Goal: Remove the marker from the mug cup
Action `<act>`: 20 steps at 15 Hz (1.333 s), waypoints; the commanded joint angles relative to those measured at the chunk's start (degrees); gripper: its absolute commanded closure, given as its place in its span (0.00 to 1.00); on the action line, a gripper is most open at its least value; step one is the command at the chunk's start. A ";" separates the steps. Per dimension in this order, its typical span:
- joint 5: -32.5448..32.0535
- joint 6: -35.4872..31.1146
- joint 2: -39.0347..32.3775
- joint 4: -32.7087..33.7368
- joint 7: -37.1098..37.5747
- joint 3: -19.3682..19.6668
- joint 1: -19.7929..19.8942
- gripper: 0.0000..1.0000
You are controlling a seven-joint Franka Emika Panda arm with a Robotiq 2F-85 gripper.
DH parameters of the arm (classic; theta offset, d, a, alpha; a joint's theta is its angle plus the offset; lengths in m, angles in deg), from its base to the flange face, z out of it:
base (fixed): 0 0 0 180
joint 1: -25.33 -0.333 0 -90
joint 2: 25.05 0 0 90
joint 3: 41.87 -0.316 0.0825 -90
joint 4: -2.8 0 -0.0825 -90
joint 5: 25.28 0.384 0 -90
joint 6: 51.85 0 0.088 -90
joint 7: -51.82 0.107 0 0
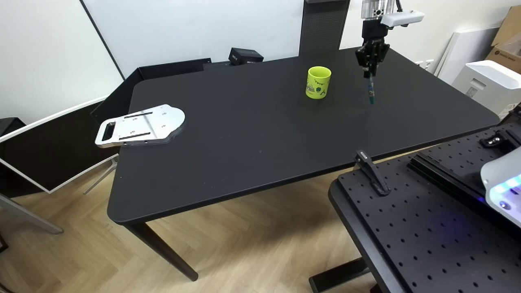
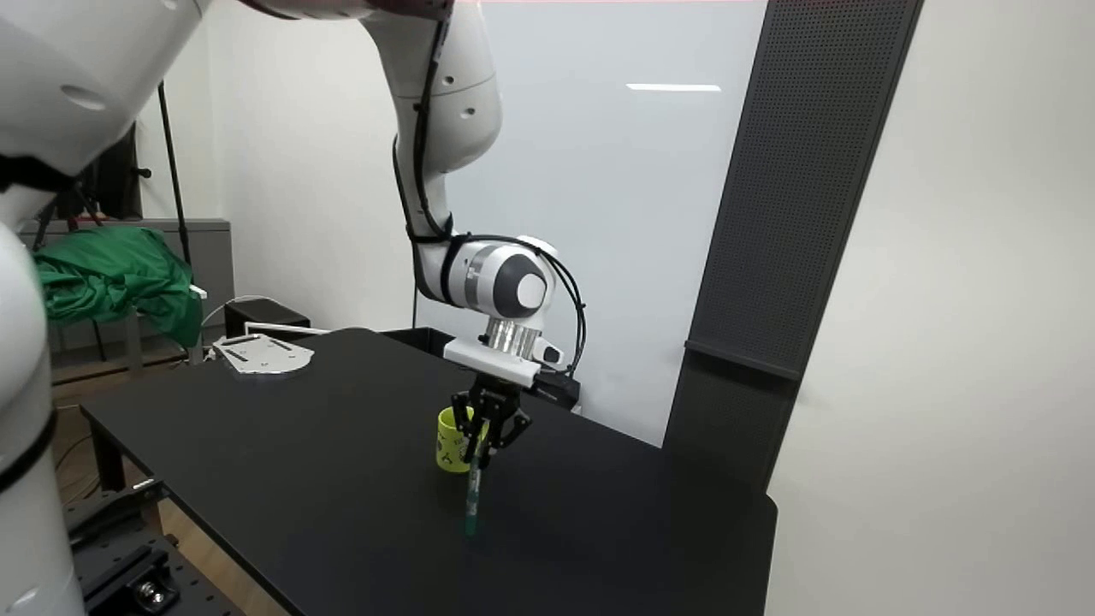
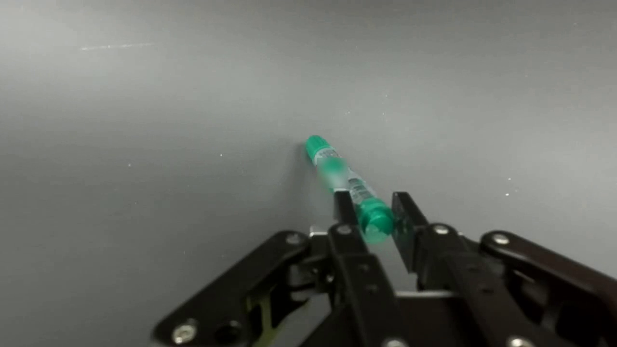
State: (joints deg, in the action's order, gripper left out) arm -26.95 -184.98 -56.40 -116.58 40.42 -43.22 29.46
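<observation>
Marker [image 1: 371, 90] pinched by jaws, slightly tilted, apart from yellow-green mug cup [image 1: 317, 84].

No word, number or brand name is legible. Marker [image 3: 360, 189]: in the wrist view, a pale label carries rows of small dark print, unreadable at this sharpness; part of the label lies under a blurred patch. Mug cup [image 1: 317, 84]: dark printed motifs, seen in both exterior views, stand on the yellow-green wall, among them a string of small pennants. Black box [image 1: 245, 56]: a faint line of light print runs along the side, too small to read. Cardboard box [image 1: 503, 57]: a small dark mark, indistinct. White bin [image 1: 493, 87]: a pale label low on the side, likewise unreadable.
</observation>
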 commanded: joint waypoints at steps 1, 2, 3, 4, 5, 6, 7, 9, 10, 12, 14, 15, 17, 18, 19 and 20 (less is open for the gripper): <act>2.54 0.42 -2.72 0.64 -0.77 -0.04 1.86 0.94; 2.60 0.28 -3.46 0.69 -0.62 0.16 2.15 0.94; 2.90 0.26 -4.13 0.78 -0.62 0.23 2.50 0.94; 2.90 0.01 -4.71 0.79 -0.45 0.49 2.63 0.94; 2.86 -0.29 -5.19 0.80 -0.47 0.59 2.82 0.94; 2.65 -0.91 -5.58 0.70 -0.40 0.73 2.89 0.94; 2.47 -2.01 -5.84 0.34 -0.46 0.76 2.94 0.94; 1.33 -5.30 -6.26 -0.42 0.08 1.32 2.28 0.94; 0.33 -7.92 -6.40 -1.07 0.61 1.82 1.59 0.94; -2.01 -13.36 -6.66 -2.43 1.61 3.02 0.03 0.94; -3.67 -17.97 -7.05 -3.59 2.04 3.71 -0.94 0.94; -4.33 -19.84 -7.30 -4.09 2.25 4.05 -1.41 0.94; -5.06 -22.72 -7.74 -4.95 2.41 4.53 -2.03 0.94; -5.24 -23.59 -7.85 -5.28 2.40 4.69 -2.20 0.50; -5.44 -24.25 -7.83 -5.54 2.41 4.84 -2.30 0.48; -5.49 -24.60 -7.74 -5.70 2.34 5.02 -2.40 0.43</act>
State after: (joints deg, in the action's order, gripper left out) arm -31.09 -207.52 -64.33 -121.30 40.75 -39.06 27.71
